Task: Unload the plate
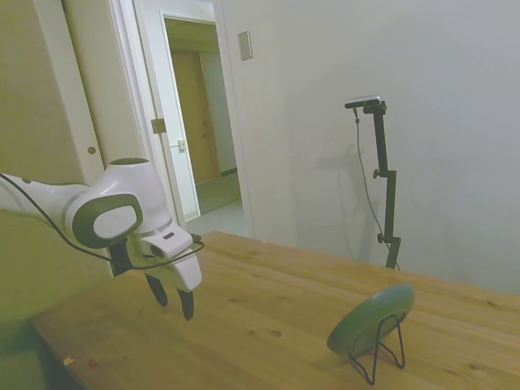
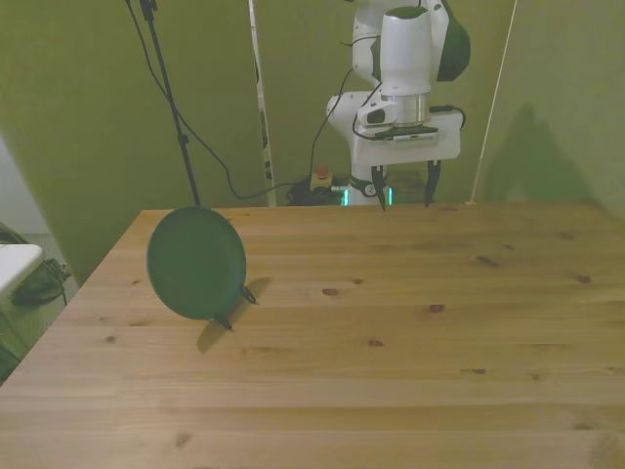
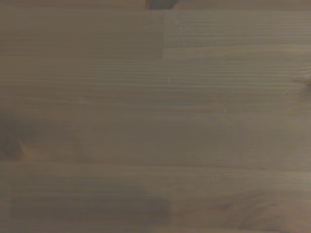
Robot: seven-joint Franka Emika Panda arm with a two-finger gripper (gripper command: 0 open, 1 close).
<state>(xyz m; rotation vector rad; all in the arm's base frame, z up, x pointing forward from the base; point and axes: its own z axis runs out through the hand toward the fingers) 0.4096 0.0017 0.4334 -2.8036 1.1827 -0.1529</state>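
Round grey-green plate (image 2: 195, 262) leans in thin black wire stand (image 1: 382, 351), awaiting removal.
White arm's jaws hang spread, empty, well apart from it above the wooden bench (image 2: 410, 342).

A white arm (image 1: 114, 213) with grey joint caps, a black cable (looped loosely) and dark fingers (image 1: 187, 304).

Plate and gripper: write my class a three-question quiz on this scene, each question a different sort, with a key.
1. True or false: the plate lies flat on the table.
2. What props the plate up? A) a black wire stand B) a box C) the wall
3. Fill in: the gripper hangs with its fingers ____ and holds nothing.

Key: 1 false, it leans nearly upright. 2 A. 3 open.
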